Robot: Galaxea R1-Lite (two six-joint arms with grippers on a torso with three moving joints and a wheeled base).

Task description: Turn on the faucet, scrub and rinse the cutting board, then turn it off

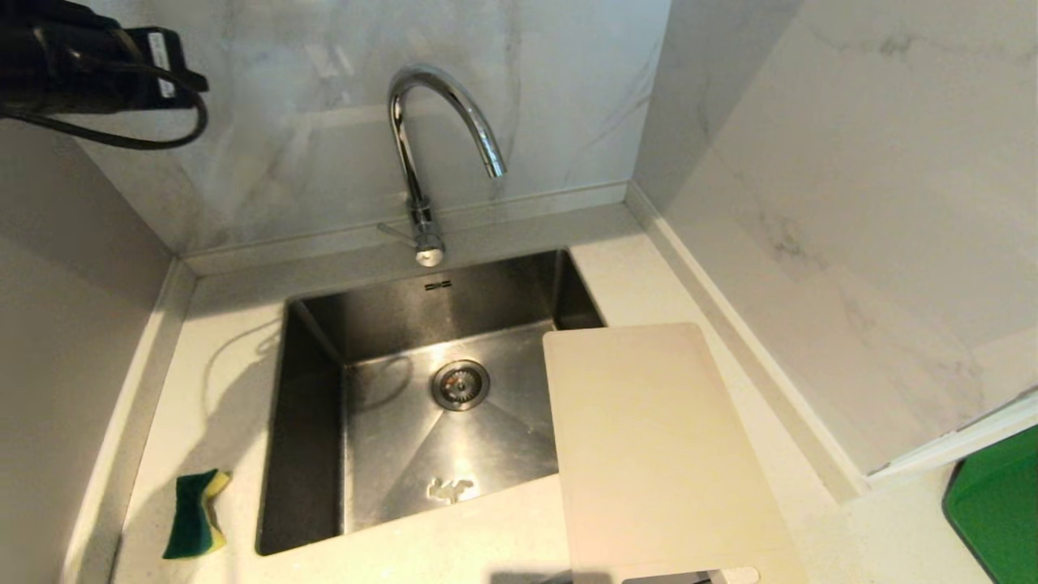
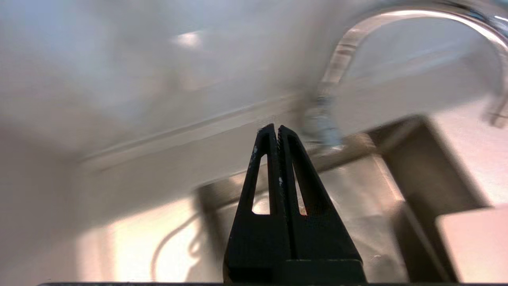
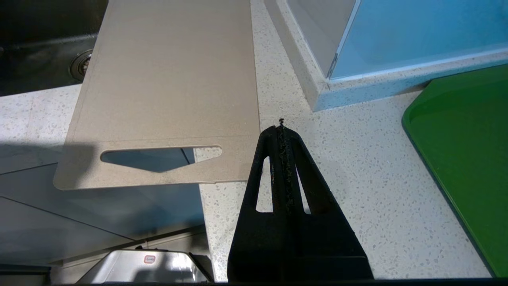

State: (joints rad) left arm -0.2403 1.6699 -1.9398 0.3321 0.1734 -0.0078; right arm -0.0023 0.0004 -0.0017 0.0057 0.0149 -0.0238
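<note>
Cutting board [image 1: 657,454] flat on the counter, one corner over the sink [image 1: 308,422]. Left gripper [image 2: 277,128] raised, fingers together, empty — best steered to the thin lever of the faucet [image 1: 422,162], pushed gently sideways. Right gripper [image 3: 281,127] closed too — parked beside the board.

The left arm [image 1: 81,65] is raised high, its claw [image 2: 277,129] pressed together; the right claw [image 3: 281,129] is likewise closed.

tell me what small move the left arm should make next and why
Probably bring the shut left gripper down toward the faucet and its side lever: no water runs, the cutting board lies untouched, and the arm is high.
</note>
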